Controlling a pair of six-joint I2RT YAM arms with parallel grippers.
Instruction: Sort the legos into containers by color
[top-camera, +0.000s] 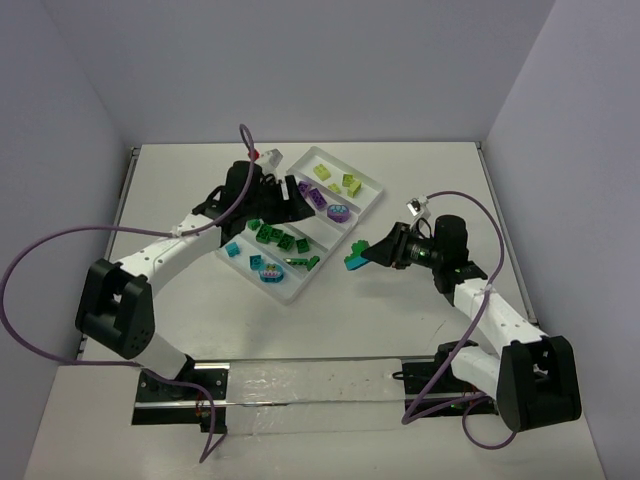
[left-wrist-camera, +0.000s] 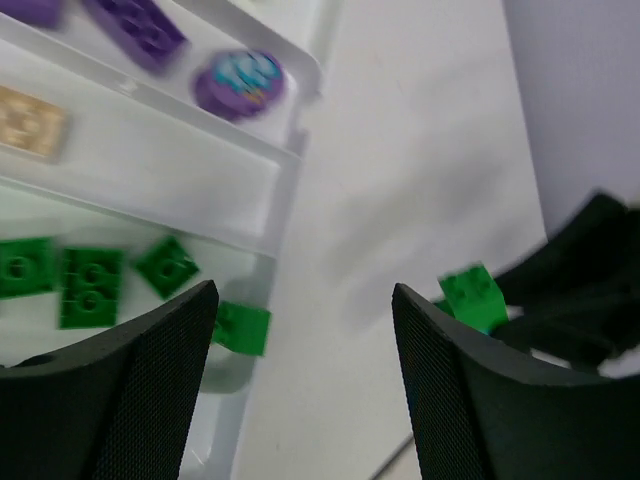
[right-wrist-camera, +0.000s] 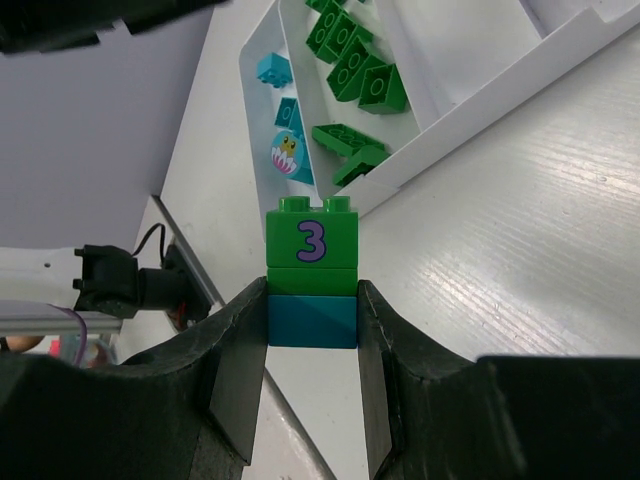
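Observation:
The white tray (top-camera: 372, 190) holds the legos in its long containers: yellow-green bricks (top-camera: 337, 178), purple ones (top-camera: 325, 201), green ones (top-camera: 280, 238) and teal pieces (top-camera: 260, 265). My left gripper (top-camera: 297, 208) hovers over the tray's middle, open and empty. Between its fingers (left-wrist-camera: 120, 380) I see bare table and green bricks (left-wrist-camera: 90, 285) in one compartment, with purple pieces (left-wrist-camera: 240, 80) and a peach brick (left-wrist-camera: 30, 120) further off. Right of the tray, my right gripper (right-wrist-camera: 312, 335) is shut on a clump (right-wrist-camera: 312, 270) above the table: a green "3" brick stacked on a teal one.
The tray's near corner (right-wrist-camera: 400, 185) lies just beyond the held clump. A metal rail (top-camera: 300, 385) runs along the table's near edge between the arm bases. Purple cables (top-camera: 60, 245) loop off both arms. White walls close in the table on three sides.

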